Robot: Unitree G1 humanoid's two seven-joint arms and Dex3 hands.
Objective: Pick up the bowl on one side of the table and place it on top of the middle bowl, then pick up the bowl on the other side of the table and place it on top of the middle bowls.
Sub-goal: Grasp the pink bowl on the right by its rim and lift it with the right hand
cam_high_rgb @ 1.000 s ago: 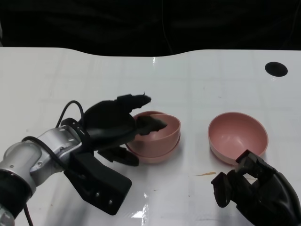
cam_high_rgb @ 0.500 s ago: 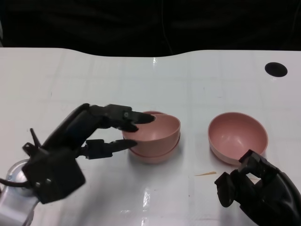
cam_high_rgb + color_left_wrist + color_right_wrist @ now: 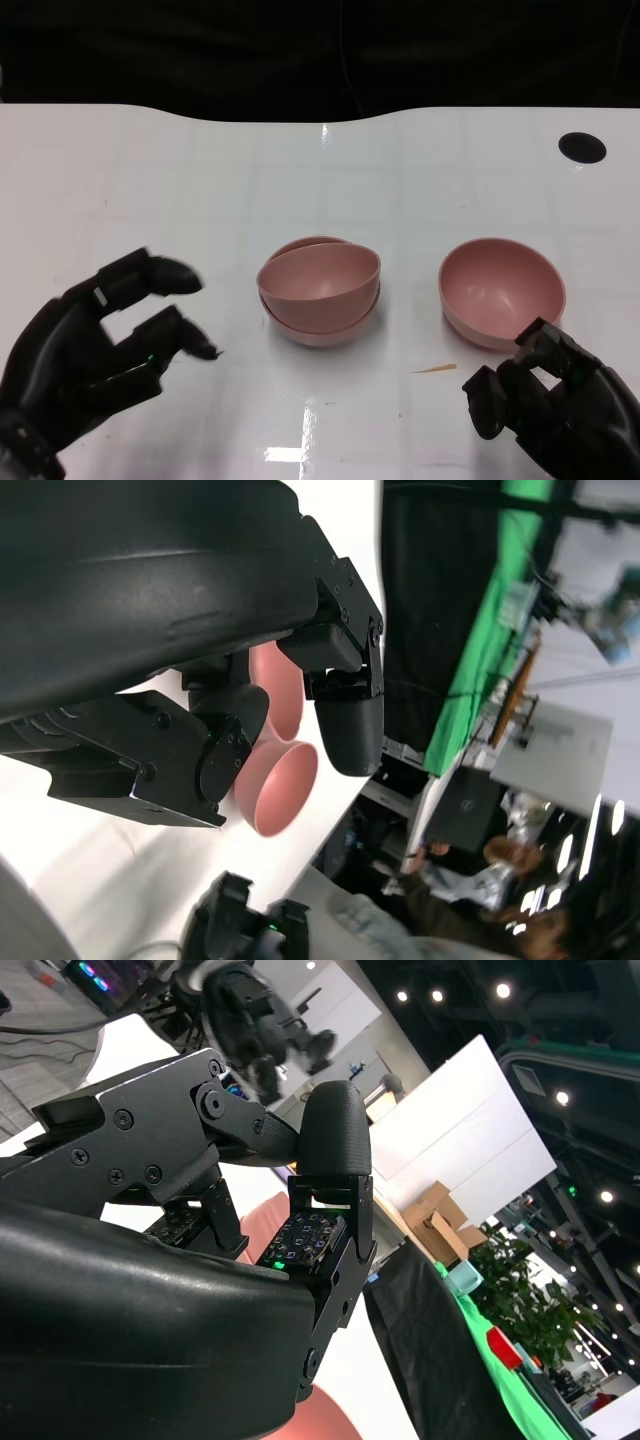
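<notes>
The left hand [image 3: 95,345] is raised over the near left of the white tabletop [image 3: 200,180]. Its fingers are apart and a little bent, and it holds nothing. It is near the stacked bowls but does not touch them; there is bare tabletop between.

The right hand [image 3: 550,405] is raised at the near right. Its fingers are curled but not closed tight, and nothing is in them. It sits higher than the near edge of the right bowl [image 3: 503,290]. I cannot tell if a fingertip touches the rim.

In the middle of the tabletop there are two pink bowls, one inside the other. The top bowl [image 3: 320,275] sits a bit tilted in the middle bowl [image 3: 320,325], so it is not quite flat. The stack stands by itself.

The right bowl is pink too. It stands the right way up, alone, to the right of the stack and well apart from it. A small thin tan bit [image 3: 435,369] lies on the tabletop between the stack and the right hand. A black round spot [image 3: 582,147] is far off at the back right.

So I think the first half is done: one side bowl is on the middle one. What is left is for the right hand to grab the right bowl, lift it, and set it on top of the stack. The tilted top bowl may make that a little wobbly.
</notes>
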